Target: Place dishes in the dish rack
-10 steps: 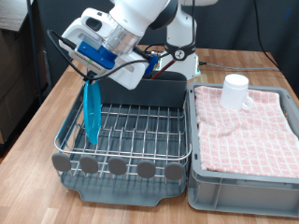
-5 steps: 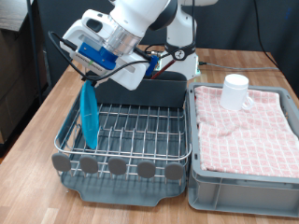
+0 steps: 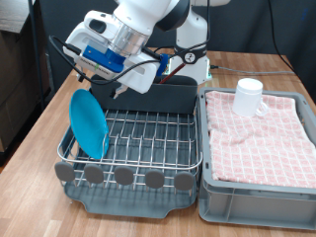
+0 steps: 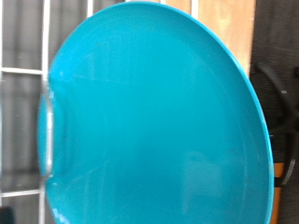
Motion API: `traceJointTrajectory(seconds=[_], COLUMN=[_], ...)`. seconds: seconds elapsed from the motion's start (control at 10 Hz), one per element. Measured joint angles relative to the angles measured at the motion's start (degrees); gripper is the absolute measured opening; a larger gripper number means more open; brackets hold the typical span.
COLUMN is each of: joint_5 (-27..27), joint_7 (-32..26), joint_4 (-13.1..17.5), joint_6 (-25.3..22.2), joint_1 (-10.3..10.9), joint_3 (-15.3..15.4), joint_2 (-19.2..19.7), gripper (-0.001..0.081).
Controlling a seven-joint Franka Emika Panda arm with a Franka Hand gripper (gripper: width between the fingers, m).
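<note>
The light-blue plate [image 3: 87,123] stands on edge in the dish rack [image 3: 148,138]. It leans against the rack's rim on the exterior view's left, its face turned to the camera. My gripper [image 3: 102,87] hangs just above the plate's top edge, open, and the plate is not between its fingers. The plate [image 4: 154,117] fills the wrist view, where no fingers show. A white mug [image 3: 249,96] sits upside down on the pink checked cloth to the exterior view's right.
The rack's tall grey cutlery trough [image 3: 166,97] stands at the back and a row of round grey discs [image 3: 123,176] lines its front. A grey crate [image 3: 259,193] with the cloth adjoins the rack. Cables hang off the arm.
The plate, held upright and edge-on before, has tipped towards the exterior view's left and now leans on the rack's rim. The hand has barely moved.
</note>
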Motion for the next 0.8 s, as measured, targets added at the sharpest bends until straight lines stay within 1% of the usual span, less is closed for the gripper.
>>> traceJointTrajectory(seconds=[0.1,0.2,0.4,0.5,0.6,0.7,0.8], joint_5=[3.94,7.91,17.00,19.16,19.47,19.50,19.63], joint_7=[-3.46,-6.60,-13.89,-16.43,-17.39,-18.07,-18.30], joint_4=[0.42,0.90,1.78,2.38,2.97,3.70,4.75], joint_6=[-0.39,-0.94,-2.66,-3.72,-4.83,-6.65,-9.89], joint_1=[0.00,0.00,0.00,0.00,0.01,0.07,0.34], joint_3=[0.02,0.07,0.16,0.16,0.17,0.27,0.62], joint_2=[-0.26,-0.61,-1.69,-2.34,-3.05,-3.93,-5.00], gripper=[0.0718,0.0786,0.0799,0.0802,0.0802,0.0803,0.0803])
